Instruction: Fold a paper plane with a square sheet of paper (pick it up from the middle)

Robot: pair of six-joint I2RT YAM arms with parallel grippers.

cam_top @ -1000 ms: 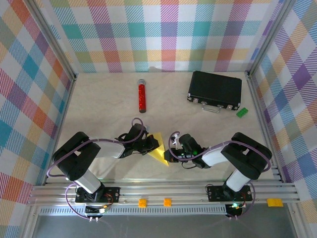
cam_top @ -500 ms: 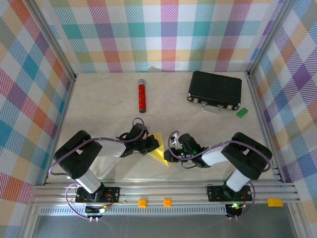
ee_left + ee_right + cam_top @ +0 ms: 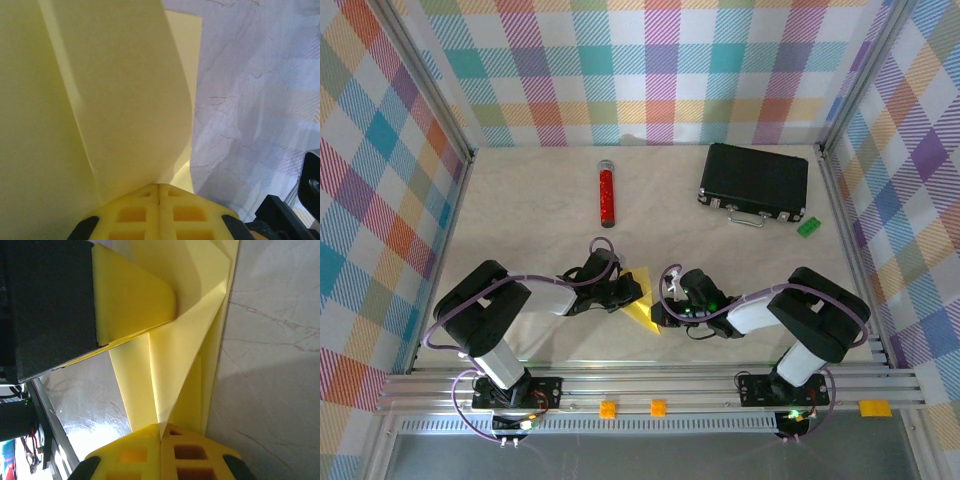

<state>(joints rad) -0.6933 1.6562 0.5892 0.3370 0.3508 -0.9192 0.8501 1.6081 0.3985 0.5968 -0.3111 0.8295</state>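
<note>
Sheet of paper [image 3: 642,300]: bright yellow and creased into a pointed triangular shape. It sits low over the near middle of the table, between the two grippers, with its tip pointing toward the near edge. The left wrist view shows a broad curved flap rising from the fingers. The right wrist view shows several folded layers meeting at a sharp crease.
Table [image 3: 520,200]: pale, marble-patterned surface. The paper is at its near centre, well apart from the other objects.
Plaid walls [image 3: 650,70]: multicoloured check panels on three sides.
Black case [image 3: 754,180]: lies flat at the far right, with its metal handle facing the near side.
Left gripper [image 3: 628,292]: jaws closed flat together, pinching the left edge of the paper between yellow pads.
Right gripper [image 3: 660,312]: jaws closed, clamped on the paper's right side near the tip. In its wrist view the left gripper's pad is just across the sheet.
Red cylinder [image 3: 607,195]: lies far of centre, pointing away from the arms.
Green block [image 3: 810,227]: small, just beside the case's near right corner.
</note>
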